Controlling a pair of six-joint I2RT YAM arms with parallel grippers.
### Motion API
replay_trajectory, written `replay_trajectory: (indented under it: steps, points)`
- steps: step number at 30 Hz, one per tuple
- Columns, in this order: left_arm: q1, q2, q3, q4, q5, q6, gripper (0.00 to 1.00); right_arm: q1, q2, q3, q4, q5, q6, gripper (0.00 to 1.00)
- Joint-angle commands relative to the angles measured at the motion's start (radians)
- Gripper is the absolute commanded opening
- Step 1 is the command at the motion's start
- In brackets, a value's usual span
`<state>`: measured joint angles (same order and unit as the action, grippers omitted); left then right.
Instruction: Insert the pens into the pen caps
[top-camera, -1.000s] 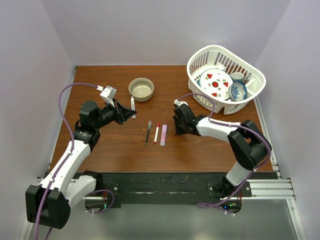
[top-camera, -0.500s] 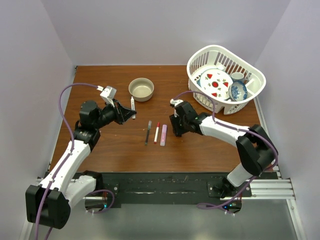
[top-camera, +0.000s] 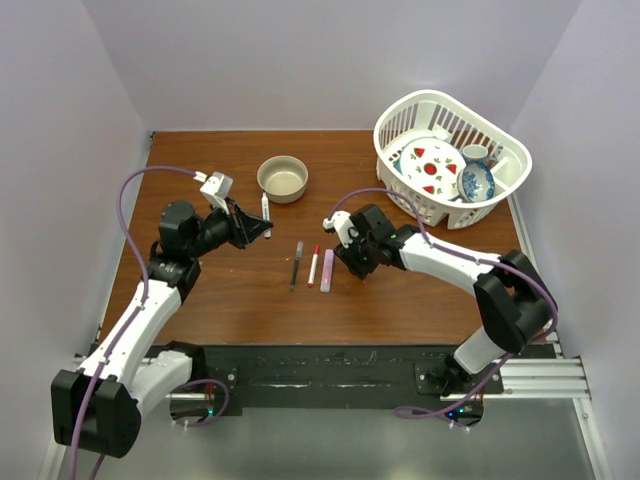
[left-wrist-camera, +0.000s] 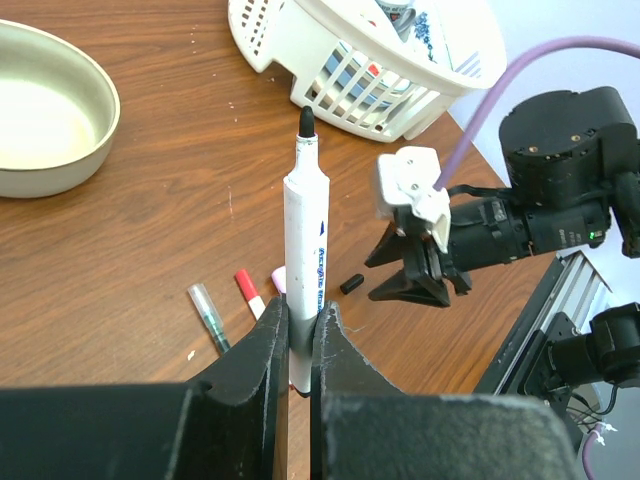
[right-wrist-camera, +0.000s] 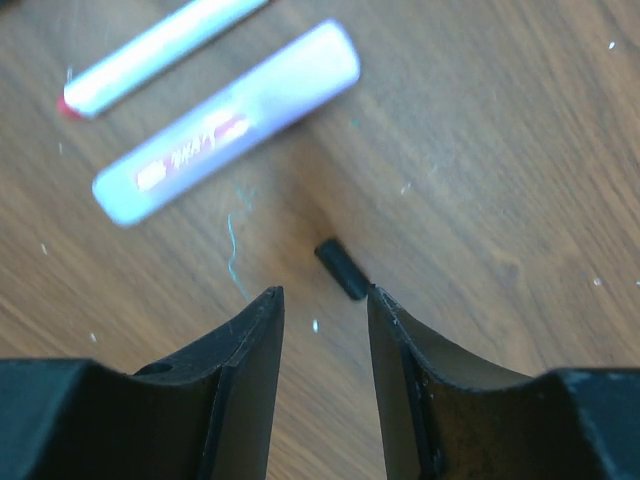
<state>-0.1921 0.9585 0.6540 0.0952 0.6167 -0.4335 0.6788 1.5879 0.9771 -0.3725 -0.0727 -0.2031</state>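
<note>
Overhead, top external view: a dark grey pen (top-camera: 296, 264), a red-ended pen (top-camera: 314, 265) and a pink marker (top-camera: 327, 270) are laid side by side on the tabletop (top-camera: 220, 290). A tan bowl (top-camera: 283, 178) and a white basket (top-camera: 390, 118) of dishes are set farther back.
Arms, same view: the left gripper (top-camera: 262, 230) is raised near the bowl with a white pen (top-camera: 265, 210) held in it. The right gripper (top-camera: 347, 262) is lowered just beside the pink marker.
Left wrist view: the left jaws are closed on the white pen's (left-wrist-camera: 305, 270) lower barrel. The pen is held upright and its dark tip is bare. A small black cap (left-wrist-camera: 350, 284) is seen lying on the wood, just in front of the right gripper's (left-wrist-camera: 372, 280) parted jaws.
Right wrist view: the right gripper's (right-wrist-camera: 322, 295) jaws are parted to a moderate gap, and nothing is held between them. The black cap (right-wrist-camera: 343, 270) lies flat just ahead of the gap, close to one fingertip and not yet enclosed. The pink marker (right-wrist-camera: 228, 125) lies well apart from it.
Progress: the three pens on the tabletop are judged to be capped already, though the far ends cannot be checked closely.
Remaining: the black cap is yet to be grasped, lifted and aligned with the bare tip. It must then be pressed on, which is judged delicate given how small the cap is.
</note>
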Motion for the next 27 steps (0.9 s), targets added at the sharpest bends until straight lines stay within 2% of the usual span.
replay_trajectory:
  steps: [1,13,21,27]
  points:
    - [0.003,0.006,-0.002,0.032,0.015,0.007,0.00,0.002,0.009,-0.012,0.038,-0.029,-0.108,0.43]
    - [0.002,0.011,-0.002,0.037,0.018,0.006,0.00,0.001,0.092,0.006,0.073,0.025,-0.098,0.41]
    - [0.003,0.013,-0.002,0.037,0.018,0.004,0.00,0.002,0.130,0.015,0.076,0.071,-0.052,0.33]
    - [0.003,0.009,-0.002,0.037,0.020,0.002,0.00,0.002,0.172,0.060,0.023,0.111,0.051,0.29]
